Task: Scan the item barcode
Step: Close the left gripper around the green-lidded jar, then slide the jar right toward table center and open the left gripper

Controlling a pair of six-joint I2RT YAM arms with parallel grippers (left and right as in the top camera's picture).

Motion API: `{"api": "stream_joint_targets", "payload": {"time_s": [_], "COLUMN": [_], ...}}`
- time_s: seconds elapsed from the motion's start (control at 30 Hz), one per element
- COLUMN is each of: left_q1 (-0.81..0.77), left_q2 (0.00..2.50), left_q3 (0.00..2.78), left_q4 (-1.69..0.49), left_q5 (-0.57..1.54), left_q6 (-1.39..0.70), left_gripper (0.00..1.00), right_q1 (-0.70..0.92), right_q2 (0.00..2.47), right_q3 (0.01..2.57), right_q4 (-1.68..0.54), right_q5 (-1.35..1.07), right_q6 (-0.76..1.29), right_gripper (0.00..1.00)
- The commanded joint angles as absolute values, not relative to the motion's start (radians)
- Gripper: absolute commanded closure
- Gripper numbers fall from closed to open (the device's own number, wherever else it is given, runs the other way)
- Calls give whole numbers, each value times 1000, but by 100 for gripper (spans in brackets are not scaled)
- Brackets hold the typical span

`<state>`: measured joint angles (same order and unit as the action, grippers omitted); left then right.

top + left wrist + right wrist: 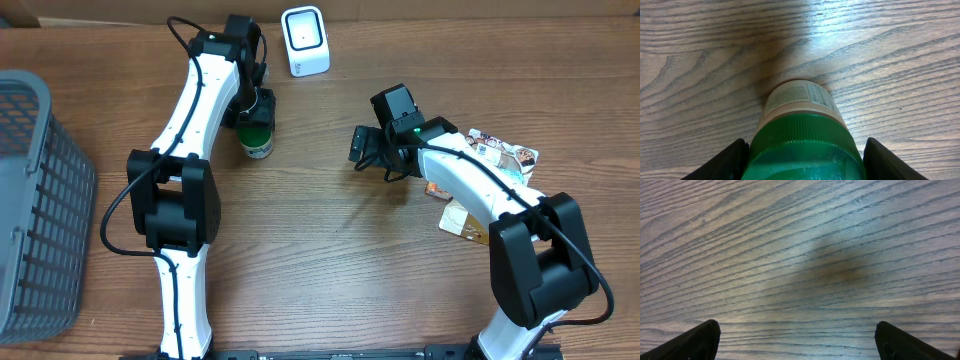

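- On the far-left part of the table (330, 230), just in front of the white scanner (305, 40): a small jar (258, 140) with a green lid (805, 137), upright on the wood.
- Straddled at the lid by the left gripper (801, 160). Fingers (725, 162) just beside the lid on both sides, one seemingly against the ribbing, a sliver of gap at the other. Cannot tell whether already pinching.
- Right gripper (797, 337) spread wide over bare wood nearer mid-table, well apart from the jar, with nothing between its fingertips.
- Probably rigid and fairly light. Smooth body likely slippery, so the ribbed lid looks like the better purchase.
- Best taken across the lid, as lined up now, leaving the pale label (800, 97) clear to face the scanner. No barcode visible from here, only fine print.
- Worth a firm squeeze: held only at the top, likely to swing or twist once tilted toward the scanner window.
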<state>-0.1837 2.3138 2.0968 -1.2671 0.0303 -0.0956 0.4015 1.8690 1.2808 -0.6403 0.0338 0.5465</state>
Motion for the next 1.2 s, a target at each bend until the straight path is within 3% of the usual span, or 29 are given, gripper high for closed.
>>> {"api": "stream_joint_targets", "payload": {"time_s": [0.0,0.33,0.6,0.8,1.03,1.17], "left_q1": [-192,-192,-192,-211,-332,-404], "left_q2": [2336,2336,2336,2336,2336,2336], "left_q3": [2080,2005,2008,2006,2000,2000], "left_q4": [-1270,-1304,-1417,-1412,-1333,-1316], "left_q5": [25,26,138,384,310,204], "left_q6": [-101,-125,-359,-586,-818,-885], "left_gripper": [44,47,61,60,59,48], "right_q1": [399,399,399,399,399,399], "right_q2": [1835,1835,1835,1835,1835,1835], "right_q3": [1275,1275,1275,1275,1275,1275], "right_q4": [-637,-637,-636,-636,-638,-639], "right_q5": [48,48,47,47,48,48], "right_q6": [546,546,546,547,546,546], "right_gripper": [0,0,0,0,0,0]}}
